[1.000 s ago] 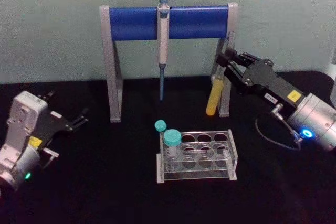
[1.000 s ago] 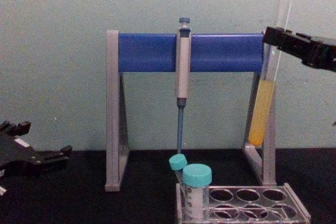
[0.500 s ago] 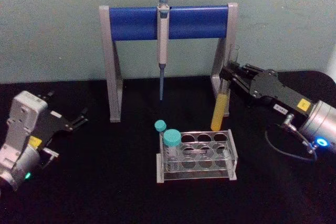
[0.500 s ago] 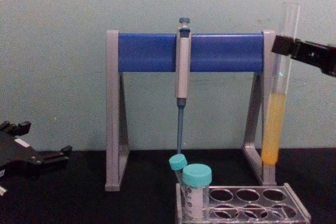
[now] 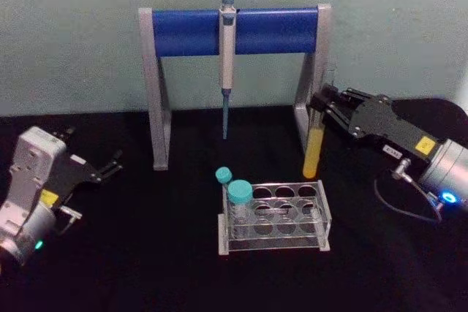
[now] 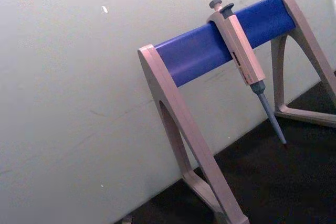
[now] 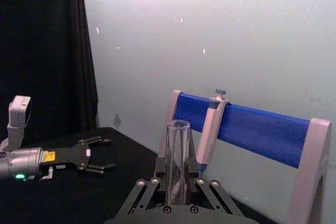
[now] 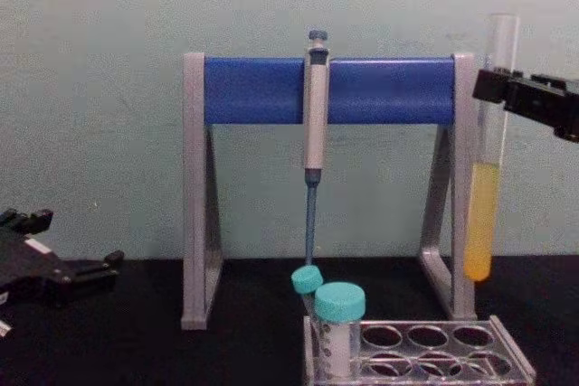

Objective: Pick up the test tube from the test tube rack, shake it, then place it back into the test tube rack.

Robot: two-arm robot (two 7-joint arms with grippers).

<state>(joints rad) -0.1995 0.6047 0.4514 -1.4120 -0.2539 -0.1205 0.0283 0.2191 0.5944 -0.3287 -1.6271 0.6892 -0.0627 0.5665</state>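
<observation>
Black desk (image 5: 146, 253) carries the idle left tool (image 5: 111, 166), parked at far left with its fingers apart. Right of centre stands the test tube rack (image 5: 278, 237). Above its far right corner hangs the test tube (image 5: 313, 147), upright so the liquid likely stays in, with the right tool (image 5: 322, 104) clamped near its mouth.

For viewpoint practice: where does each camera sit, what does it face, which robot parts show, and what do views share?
Head: high, looks down on the clear plastic test tube rack; both arms show.
Chest: low, looks level at the grey-legged stand with blue crossbar; open left gripper at left edge.
Left wrist: faces stand and grey blue-tipped pipette.
Right wrist: looks along right gripper, jaws shut on tall clear glass tube of yellow liquid.
Shared: all show the stand.
</observation>
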